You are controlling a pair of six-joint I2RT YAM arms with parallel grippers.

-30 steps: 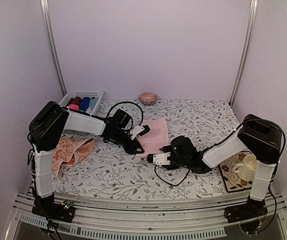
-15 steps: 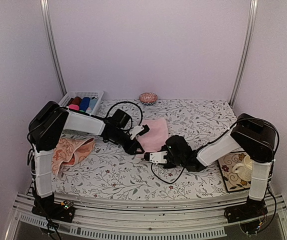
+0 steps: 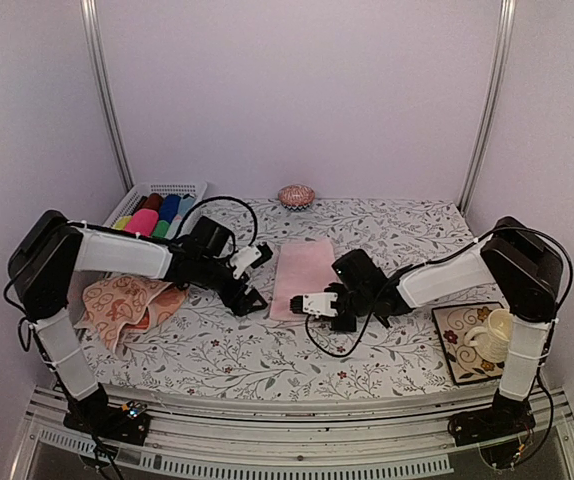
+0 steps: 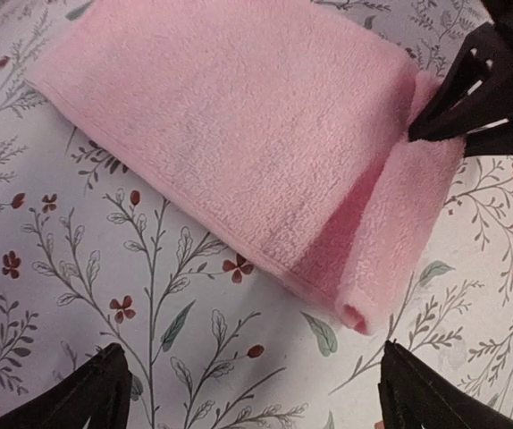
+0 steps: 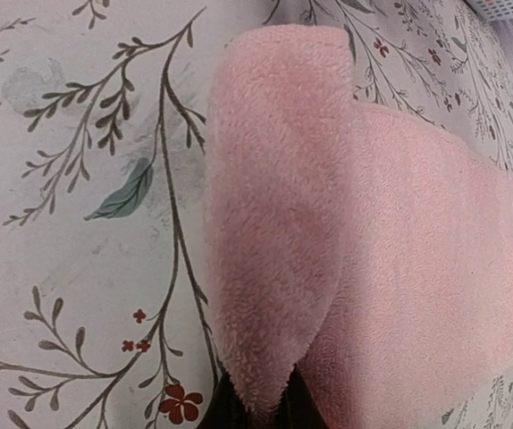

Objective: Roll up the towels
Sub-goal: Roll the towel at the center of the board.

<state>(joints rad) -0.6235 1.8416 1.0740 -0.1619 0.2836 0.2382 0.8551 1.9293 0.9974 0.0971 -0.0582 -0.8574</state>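
Observation:
The plain pink towel (image 3: 301,270) lies as a folded strip in the middle of the table, its near end turned over into a short roll (image 4: 399,232). My right gripper (image 3: 305,306) is shut on that turned-over end (image 5: 265,268), and the cloth hides its fingertips (image 5: 258,409). My left gripper (image 3: 249,297) hovers just left of the towel's near corner, open wide over bare tablecloth (image 4: 256,402), holding nothing. The right gripper's dark fingers (image 4: 482,89) show at the towel's edge in the left wrist view. The peach patterned towel (image 3: 127,305) lies crumpled at the left edge.
A white basket (image 3: 157,190) with small rolled cloths stands at the back left. A pink patterned ball (image 3: 296,195) sits at the back centre. A mug (image 3: 492,335) rests on a floral coaster (image 3: 459,350) at the right front. Cables loop beside both wrists.
My left gripper let go of the pink towel, opened wide and drew back to the left. My right gripper shut on the towel's turned-over near end; the towel now lies straighter.

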